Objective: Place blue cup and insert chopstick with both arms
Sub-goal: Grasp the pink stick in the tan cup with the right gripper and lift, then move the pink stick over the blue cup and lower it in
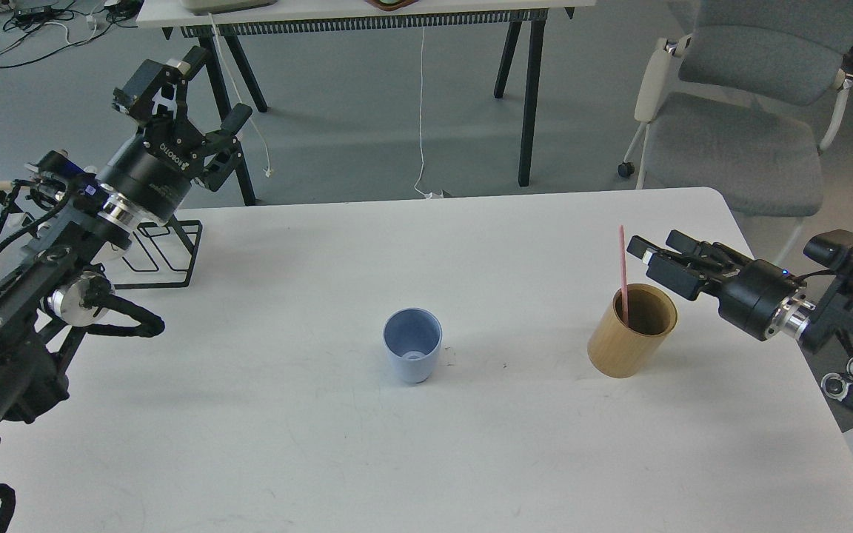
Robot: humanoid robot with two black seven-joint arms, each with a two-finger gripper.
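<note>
From the head view: white table (263, 444) filling most of the frame. Near its centre, the blue cup (412, 345) upright, mouth open, empty. At three o'clock from it, well apart, a tan wooden holder (631, 331) — the pink chopstick (623, 272) standing inside, leaning slightly, top end well above the rim. Just at two o'clock of the holder, the right gripper (654, 260), fingers mostly open and gripping nothing, tips close to the chopstick yet apart from it. Over at ten o'clock from the cup, raised above the table's far-left edge, the left gripper (208, 92) (fingers spread wide, nothing between them). Below it, a black wire rack (167, 255). Beyond the table at one o'clock, a grey chair (745, 111).
</note>
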